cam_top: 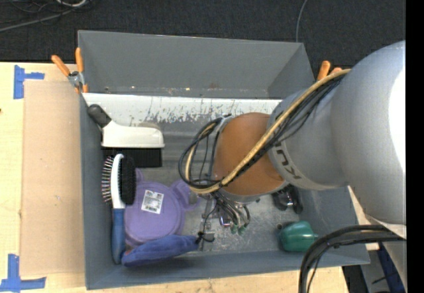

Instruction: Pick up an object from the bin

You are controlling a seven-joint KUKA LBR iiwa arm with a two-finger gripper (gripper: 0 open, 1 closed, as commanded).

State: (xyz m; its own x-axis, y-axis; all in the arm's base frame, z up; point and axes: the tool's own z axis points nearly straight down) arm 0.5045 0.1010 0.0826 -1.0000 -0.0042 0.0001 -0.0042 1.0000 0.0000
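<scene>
**Gripper low in bin, beside purple disc**

The gripper (222,219) hangs near the front edge of the bin (199,76), just right of a labelled purple disc (156,212). Jaw state: cannot tell. The disc is probably light and soft, so grip it across the rim. A blue cloth (159,248) touches its front and a hairbrush (119,182) crowds its left. Open floor lies to the right, toward a green lump (298,236).

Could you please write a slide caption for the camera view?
Gripper hangs low in the grey bin beside a purple round case.

purple disc (165,220), green object (296,236), grey bin (192,73)
</scene>
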